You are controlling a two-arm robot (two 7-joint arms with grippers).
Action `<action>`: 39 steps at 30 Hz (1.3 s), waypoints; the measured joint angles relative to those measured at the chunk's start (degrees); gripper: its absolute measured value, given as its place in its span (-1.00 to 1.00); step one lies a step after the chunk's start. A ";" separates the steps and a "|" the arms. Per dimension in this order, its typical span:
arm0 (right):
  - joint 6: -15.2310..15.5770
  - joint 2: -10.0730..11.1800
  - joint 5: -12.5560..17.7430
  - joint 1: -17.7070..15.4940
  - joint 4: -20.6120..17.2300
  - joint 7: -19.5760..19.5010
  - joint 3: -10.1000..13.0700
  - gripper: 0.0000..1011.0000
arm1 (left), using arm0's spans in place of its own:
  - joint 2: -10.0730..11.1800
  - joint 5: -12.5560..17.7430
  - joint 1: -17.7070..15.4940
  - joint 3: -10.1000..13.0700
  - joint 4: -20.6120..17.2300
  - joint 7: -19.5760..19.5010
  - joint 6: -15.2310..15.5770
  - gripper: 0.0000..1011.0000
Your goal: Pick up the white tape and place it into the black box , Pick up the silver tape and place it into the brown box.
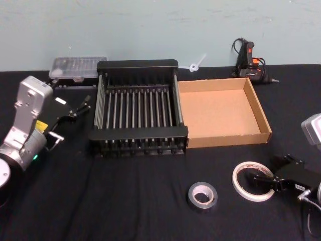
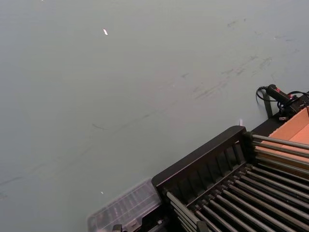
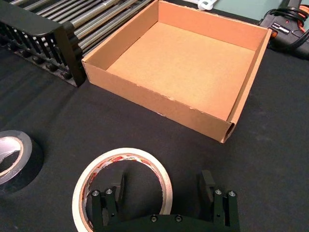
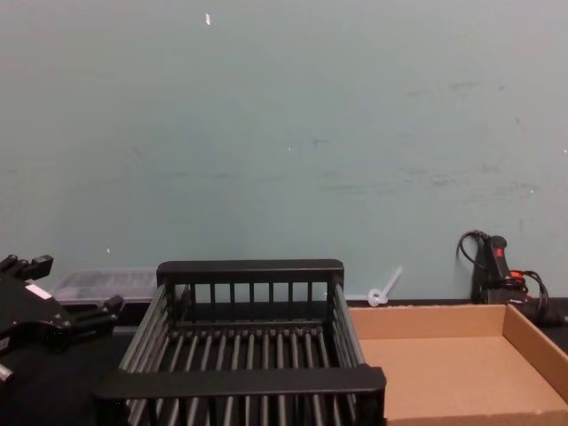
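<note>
The white tape (image 1: 246, 173) (image 3: 120, 154), with red print on its face, lies flat on the black cloth at the front right. My right gripper (image 1: 262, 182) (image 3: 163, 186) is open and straddles the roll's rim, one finger (image 3: 118, 186) inside the ring and the other outside. To the left of it lies the silver tape (image 1: 202, 196) (image 3: 9, 145), untouched. The black box (image 1: 138, 135) (image 3: 48, 34) (image 4: 240, 382) and the brown box (image 1: 228, 138) (image 3: 154, 99) (image 4: 444, 368) stand side by side, both with nothing in them. My left gripper (image 1: 80, 106) (image 4: 67, 288) hangs open left of the black box.
A clear plastic case (image 1: 77, 68) (image 2: 125, 210) lies behind the black box at the back left. A black and orange glue gun (image 1: 249, 60) (image 3: 285, 26) with its cord sits behind the brown box, next to a white plastic piece (image 1: 196, 64). The wall is close behind.
</note>
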 joint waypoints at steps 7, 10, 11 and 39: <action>0.39 -0.33 -0.04 -0.04 0.20 0.31 0.26 0.98 | 0.00 0.00 0.00 0.00 0.00 0.00 0.00 0.98; 0.56 -0.45 -0.03 -0.11 0.27 0.43 0.32 0.98 | 0.00 0.00 0.00 0.00 0.00 0.00 0.00 0.98; 0.56 -0.45 -0.03 -0.11 0.27 0.43 0.32 0.98 | 0.00 0.00 0.00 0.01 0.00 0.00 0.00 0.98; 0.88 -0.71 0.19 -0.07 0.85 0.74 0.46 0.98 | 0.00 0.00 0.00 0.00 0.00 0.00 0.00 0.98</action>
